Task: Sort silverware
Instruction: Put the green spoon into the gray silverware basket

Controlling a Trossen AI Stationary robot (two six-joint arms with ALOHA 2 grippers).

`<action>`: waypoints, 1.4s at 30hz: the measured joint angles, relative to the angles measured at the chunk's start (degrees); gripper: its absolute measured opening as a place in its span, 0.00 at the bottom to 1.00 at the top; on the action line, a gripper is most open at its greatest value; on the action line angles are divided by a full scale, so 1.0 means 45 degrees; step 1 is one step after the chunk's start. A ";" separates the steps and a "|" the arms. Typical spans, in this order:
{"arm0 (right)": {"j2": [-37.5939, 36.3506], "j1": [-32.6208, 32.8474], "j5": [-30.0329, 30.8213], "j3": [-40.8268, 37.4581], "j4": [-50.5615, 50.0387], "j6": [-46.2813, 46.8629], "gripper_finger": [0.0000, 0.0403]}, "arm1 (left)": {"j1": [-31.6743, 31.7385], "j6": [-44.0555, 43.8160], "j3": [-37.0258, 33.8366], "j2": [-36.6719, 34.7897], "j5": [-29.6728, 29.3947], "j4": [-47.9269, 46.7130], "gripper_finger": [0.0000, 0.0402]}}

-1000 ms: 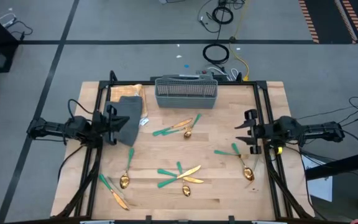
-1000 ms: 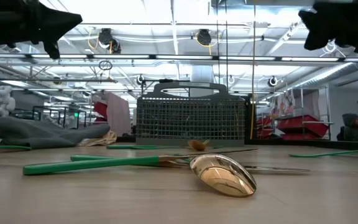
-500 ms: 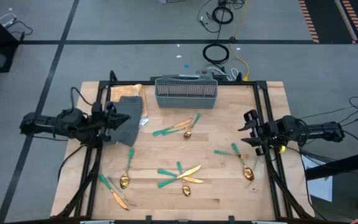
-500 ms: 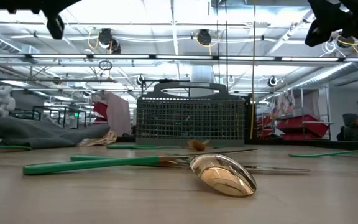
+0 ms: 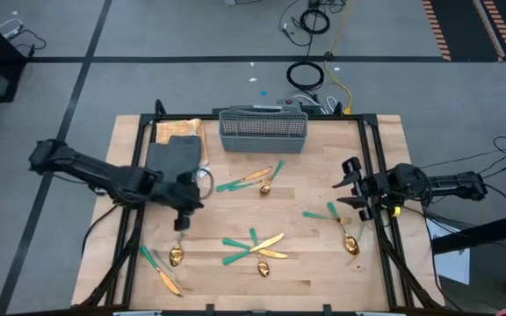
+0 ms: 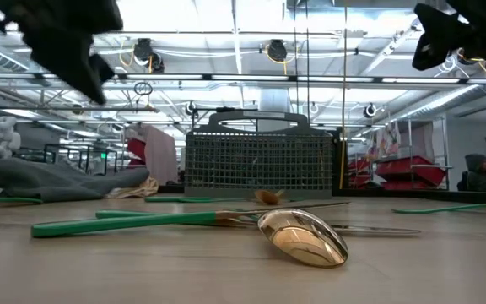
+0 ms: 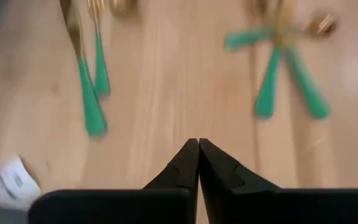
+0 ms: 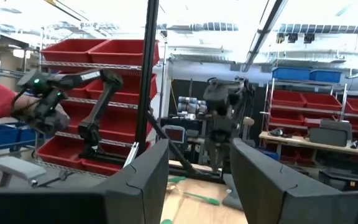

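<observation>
The silverware, slim pieces with gold heads and green handles, lies scattered flat on the wooden table (image 5: pixel 314 263). There are three pieces (image 5: pixel 253 181) near the middle, a crossed cluster (image 5: pixel 255 247) toward the near edge, a spoon (image 5: pixel 177 248) and two pieces (image 5: pixel 160 269) at the near left, and several pieces (image 5: pixel 341 224) at the right. My left gripper (image 5: pixel 185 209) is shut and empty, high above the left spoon's handle; its wrist view (image 7: pixel 197 143) looks down on green handles (image 7: pixel 92 93). My right gripper (image 5: pixel 348 188) hangs open and empty over the table's right side (image 8: pixel 199 180).
A grey mesh basket (image 5: pixel 263 130) stands at the middle of the far edge, and it also shows in the low view (image 6: pixel 258 162). A grey folded cloth (image 5: pixel 172 156) lies at the far left. A black frame (image 5: pixel 372 167) runs along the table's sides.
My left gripper has swung from over the grey cloth at the left edge toward the table's middle and near edge. It now stands over the left spoon's handle and has tipped to point down at the table. The cloth and silverware have not moved.
</observation>
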 joint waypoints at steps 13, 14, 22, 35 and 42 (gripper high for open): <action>0.0006 -0.0010 0.2047 0.0005 -0.3146 0.0543 0.41 | -0.0713 -1.3770 0.0000 0.1255 0.0407 -0.2514 0.12; 0.0009 -0.0007 0.2280 0.0000 -0.3580 0.0624 0.42 | -0.0785 -1.4284 0.0000 0.1214 0.0877 -0.2477 0.12; 0.0024 -0.0005 0.2691 0.0000 -0.5302 0.1109 0.55 | -0.1888 -1.7705 0.0000 0.1192 0.1745 -0.2493 0.11; 0.0480 0.0000 0.2691 0.0000 -0.5290 0.0553 0.63 | -0.3262 -1.6634 -0.0005 0.1434 0.0267 -0.2074 0.26; 0.0631 -0.0002 0.2691 0.0000 -0.5286 0.0553 0.63 | -0.3203 -1.7146 -0.0005 0.2160 0.0258 -0.1241 0.42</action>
